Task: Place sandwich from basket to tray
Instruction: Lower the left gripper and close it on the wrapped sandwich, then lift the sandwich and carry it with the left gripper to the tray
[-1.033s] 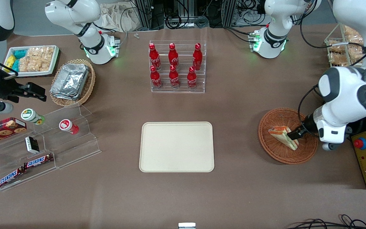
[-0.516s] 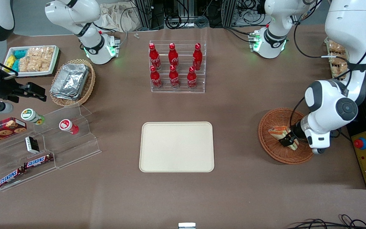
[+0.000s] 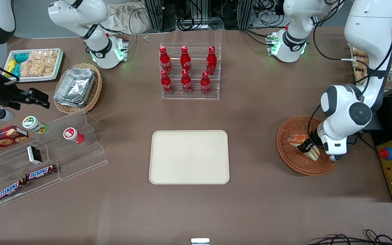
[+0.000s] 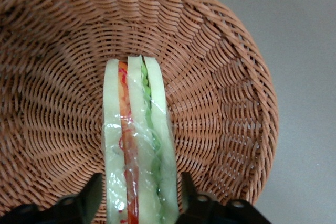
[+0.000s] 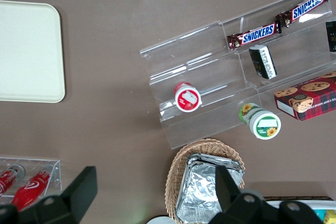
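Observation:
The sandwich [image 3: 297, 139], a wrapped wedge of pale bread with orange-red and green layers, lies in the round reddish-brown basket [image 3: 294, 162] toward the working arm's end of the table. My left gripper [image 3: 305, 146] is lowered into the basket over the sandwich. In the left wrist view the sandwich [image 4: 139, 129] runs between the two black fingers [image 4: 94, 192], one on each side with a thin gap, so the gripper [image 4: 140, 195] is open astride it above the basket [image 4: 220, 77]. The cream tray [image 3: 189, 157] lies bare at mid-table, also seen from the right wrist as the tray [image 5: 26, 51].
A clear rack of red bottles [image 3: 190, 71] stands farther from the camera than the tray. A yellow control box with a red button [image 3: 391, 168] sits beside the basket. An acrylic snack stand [image 3: 46, 160], an oval foil-filled basket [image 3: 77, 87] and a white snack tray [image 3: 34, 64] lie toward the parked arm's end.
The left arm has come down over the basket, and the gripper has shifted only slightly sideways. The sandwich has stayed in place.

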